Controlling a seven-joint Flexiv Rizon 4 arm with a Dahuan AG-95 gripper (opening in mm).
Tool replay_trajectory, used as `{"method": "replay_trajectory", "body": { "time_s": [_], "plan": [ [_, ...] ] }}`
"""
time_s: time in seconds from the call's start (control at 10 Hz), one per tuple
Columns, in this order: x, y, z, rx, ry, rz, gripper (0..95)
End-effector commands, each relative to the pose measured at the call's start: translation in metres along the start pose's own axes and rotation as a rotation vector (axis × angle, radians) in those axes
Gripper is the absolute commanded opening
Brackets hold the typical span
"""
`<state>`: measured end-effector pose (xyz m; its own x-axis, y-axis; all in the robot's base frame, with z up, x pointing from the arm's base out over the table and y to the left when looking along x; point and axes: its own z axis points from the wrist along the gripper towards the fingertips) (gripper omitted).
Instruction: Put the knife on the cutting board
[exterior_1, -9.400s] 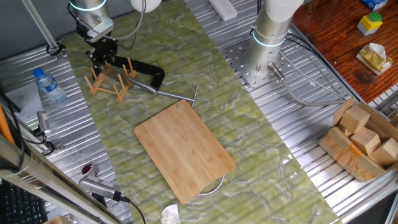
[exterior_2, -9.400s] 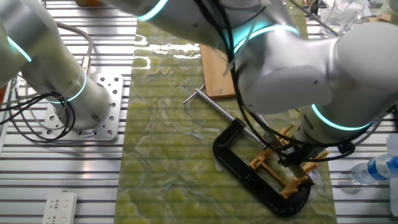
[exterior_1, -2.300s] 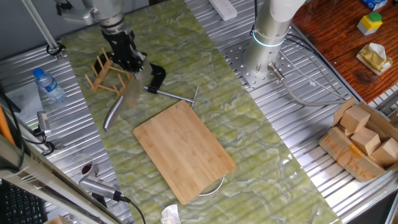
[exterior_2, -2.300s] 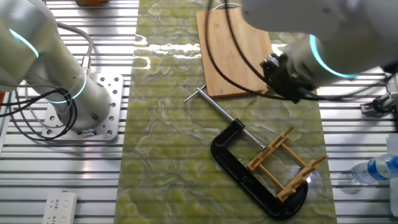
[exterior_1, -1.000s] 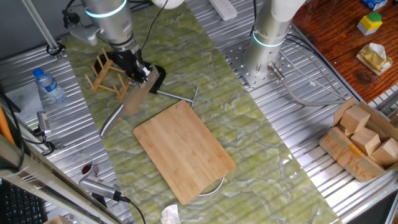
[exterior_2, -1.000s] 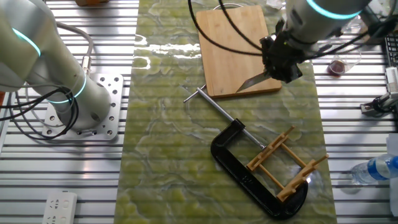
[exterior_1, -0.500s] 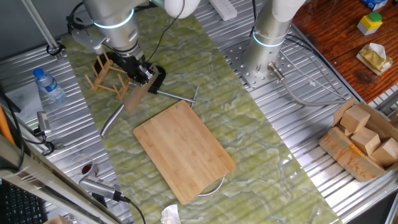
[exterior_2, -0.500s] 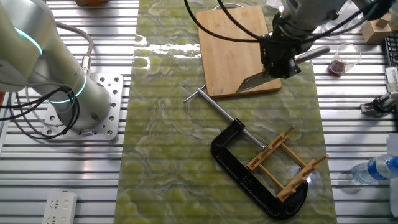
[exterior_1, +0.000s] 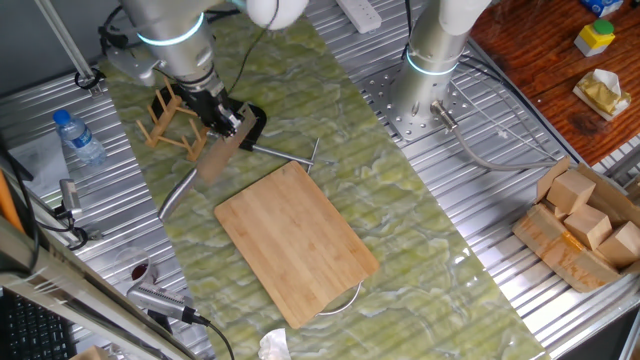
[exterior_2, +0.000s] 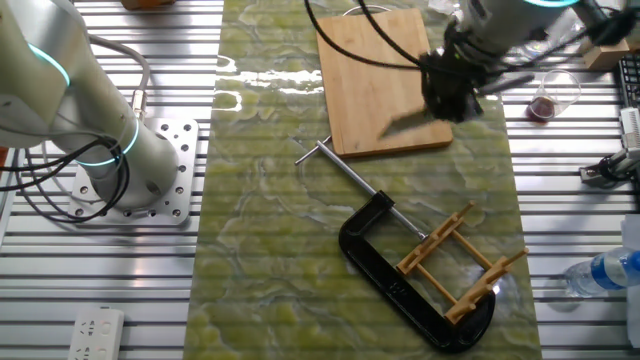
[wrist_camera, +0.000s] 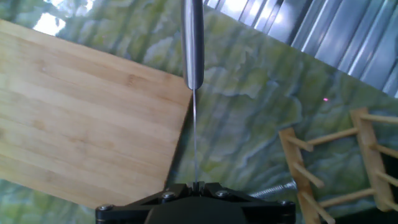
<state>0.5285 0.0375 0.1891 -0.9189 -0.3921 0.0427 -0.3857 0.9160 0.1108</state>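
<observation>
I am pinching the knife (wrist_camera: 194, 93) by its blade in my pincer (wrist_camera: 196, 185), the two fingers pressed against its flat faces, so in the hand view I am seeing it edge-on as a thin bright line running away from me to the slim rounded handle. It is hanging in the air above the near corner of the cutting board (wrist_camera: 81, 118), not touching it. I am judging it to be stiff, fairly heavy for its size and slick, being all polished steel; held this way the handle is pulling as a lever, so the blade could be slipping or turning between my pads. A grip close to the middle of the broad blade looks safest to me.

From one fixed view the knife (exterior_1: 205, 170) is showing a wide rectangular face, tilted down and away from my pincer (exterior_1: 228, 122), just off the board's (exterior_1: 295, 240) corner. From the other fixed view the knife (exterior_2: 405, 118) is blurred over the board's (exterior_2: 375, 80) edge. Beyond it on the table (exterior_2: 270, 250) are lying a black clamp (exterior_2: 400, 280) and a small wooden rack (exterior_2: 460, 270).
</observation>
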Motion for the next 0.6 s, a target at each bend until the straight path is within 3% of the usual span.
{"method": "replay_trajectory", "body": {
  "time_s": [0.1, 0.3, 0.5, 0.6],
  "plan": [
    [-0.024, 0.058, 0.009, 0.017, 0.005, 0.089, 0.0],
    [-0.044, 0.104, 0.020, 0.005, -0.010, 0.147, 0.0],
    [-0.053, 0.134, 0.032, -0.017, -0.033, 0.190, 0.0],
    [-0.055, 0.141, 0.035, -0.029, -0.041, 0.197, 0.0]
  ]
}}
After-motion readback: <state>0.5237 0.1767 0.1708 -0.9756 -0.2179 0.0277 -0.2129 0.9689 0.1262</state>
